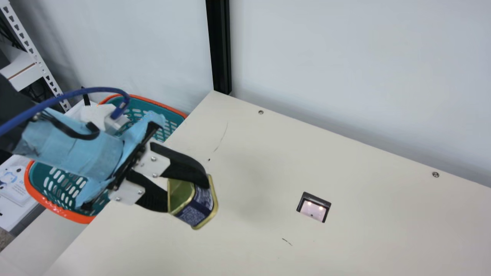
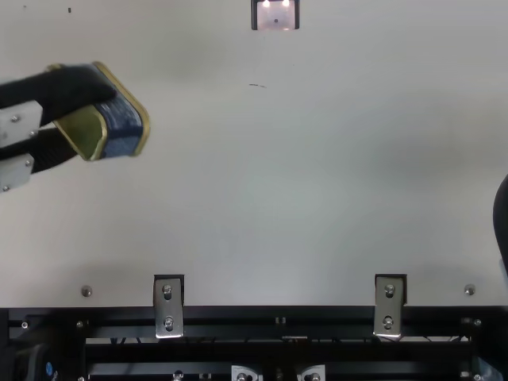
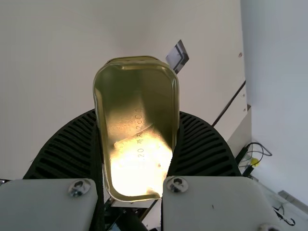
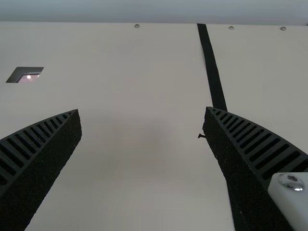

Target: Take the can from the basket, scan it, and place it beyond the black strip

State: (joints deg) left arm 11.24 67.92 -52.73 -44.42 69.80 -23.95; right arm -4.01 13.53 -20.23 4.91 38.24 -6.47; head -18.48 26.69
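Your left gripper (image 1: 187,194) is pinching the can (image 1: 199,207) between its two black fingers in the main view, holding it over the cream table (image 1: 249,165). You can see the can tilted, with gold rims and a dark blue label. Behind the left arm (image 1: 73,145), the basket (image 1: 78,218), teal with an orange rim, sits beside the table's end. Well apart from the can, you have the scanner window (image 1: 313,211) set into the tabletop, two bright spots in it.

From the top view, you see the can at the left side, near neither the scanner window nor the metal brackets (image 2: 168,308) along the table's front edge. Part of your right gripper (image 2: 502,226) shows at the right edge.

Look at the left wrist view: the can's gold end, stamped with small marks, faces you, a ribbed finger pressed against either side.

On the right wrist view, your right gripper (image 4: 142,109) has its fingers spread wide with nothing between them but a view of the tabletop. You see the black strip (image 4: 211,67) running from the wall-side edge and passing behind one finger.
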